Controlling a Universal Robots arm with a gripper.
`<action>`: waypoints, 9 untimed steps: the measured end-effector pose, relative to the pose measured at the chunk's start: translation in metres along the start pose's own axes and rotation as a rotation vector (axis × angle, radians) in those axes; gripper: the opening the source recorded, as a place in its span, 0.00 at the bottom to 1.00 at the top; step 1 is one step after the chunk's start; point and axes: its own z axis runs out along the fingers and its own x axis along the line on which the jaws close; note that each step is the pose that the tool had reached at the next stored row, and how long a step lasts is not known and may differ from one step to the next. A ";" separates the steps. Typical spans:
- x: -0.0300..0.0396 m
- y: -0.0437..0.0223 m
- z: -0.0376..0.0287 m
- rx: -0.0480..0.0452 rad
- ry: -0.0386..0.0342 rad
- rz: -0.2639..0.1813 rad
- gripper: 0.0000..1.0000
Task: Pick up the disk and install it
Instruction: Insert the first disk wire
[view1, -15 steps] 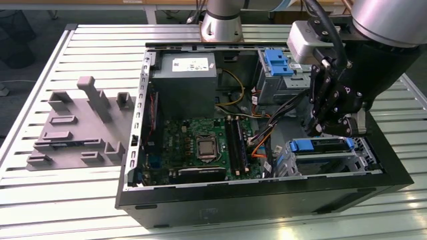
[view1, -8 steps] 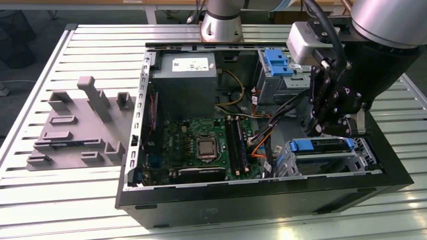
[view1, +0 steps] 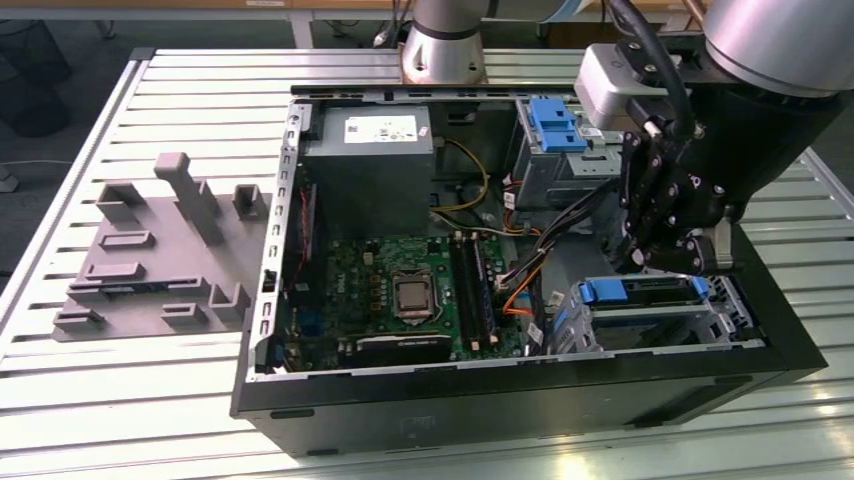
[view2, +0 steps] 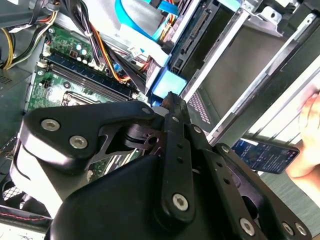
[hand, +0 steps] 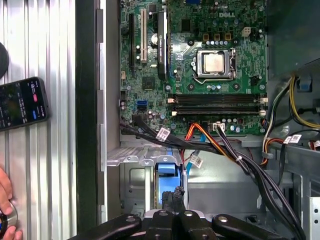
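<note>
The disk (view1: 641, 291) sits in the silver drive cage (view1: 727, 320) at the front corner of the open computer case, on the exterior view's right, its blue rail end facing up. My gripper (view1: 663, 262) hangs just above that blue end. In both wrist views the black fingertips are shut on the blue rail end (hand: 167, 172) (view2: 167, 84). My gripper (hand: 174, 194) (view2: 172, 102) hides only part of the drive body.
A motherboard (view1: 400, 280), a grey power supply box (view1: 367, 160) and cable bundles (hand: 240, 160) fill the case. A bare blue bracket (view1: 554, 122) sits in the far bay. A grey fixture plate (view1: 147, 250) lies outside. A phone (hand: 22, 102) and a hand (view2: 307, 135) are beside the case.
</note>
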 end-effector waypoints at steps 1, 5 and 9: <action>0.0000 -0.0010 0.0000 -0.0001 0.0000 0.000 0.11; -0.0002 -0.0050 0.0000 0.0000 0.0000 0.000 0.11; -0.0003 -0.0109 -0.0001 0.0000 0.0001 0.000 0.11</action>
